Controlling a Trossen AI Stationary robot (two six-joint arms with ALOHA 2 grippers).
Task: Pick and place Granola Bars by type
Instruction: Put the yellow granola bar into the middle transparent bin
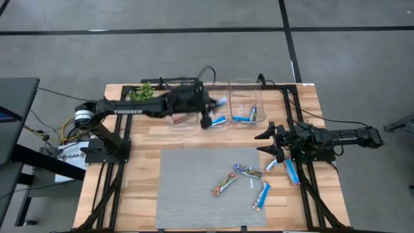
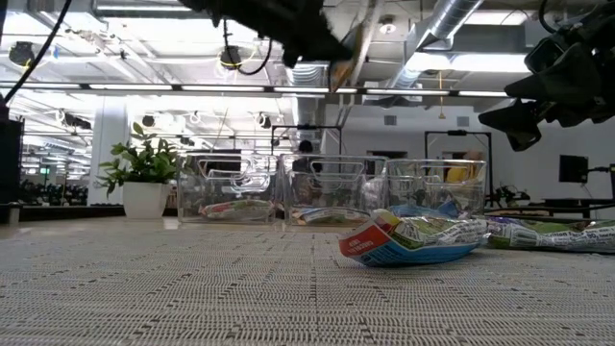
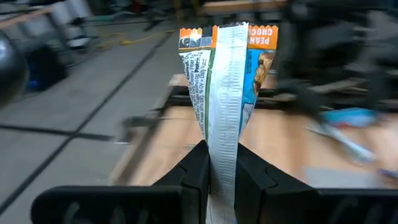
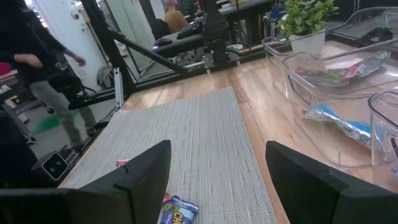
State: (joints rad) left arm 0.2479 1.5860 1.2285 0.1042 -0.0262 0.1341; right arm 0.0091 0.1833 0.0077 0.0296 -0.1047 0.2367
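Observation:
My left gripper (image 1: 212, 103) hangs over the middle of three clear bins (image 1: 217, 110) at the table's far side, shut on a blue-white granola bar with an orange end (image 3: 227, 74); the bar also shows in the high view (image 1: 221, 101). Several more granola bars lie on the grey mat (image 1: 194, 194): a red-green one (image 1: 224, 184), a silvery one (image 1: 248, 171) and a blue one (image 1: 262, 195). My right gripper (image 1: 266, 144) waits open at the mat's right edge, nothing between its fingers (image 4: 143, 174). My left gripper pinches the bar's near end (image 3: 222, 163) between its two fingers (image 3: 198, 174), where the wrapper is squeezed narrow. The fingers come about level from the table's left. The bar sticks out past the fingertips, seam toward the camera, lifted clear above the bins.
The left bin (image 1: 183, 107) holds a red-green bar, and the middle and right bins (image 1: 249, 110) hold blue bars. A potted plant (image 1: 142, 92) stands left of the bins. Two more blue bars (image 1: 291, 171) lie under my right arm by the mat's right edge.

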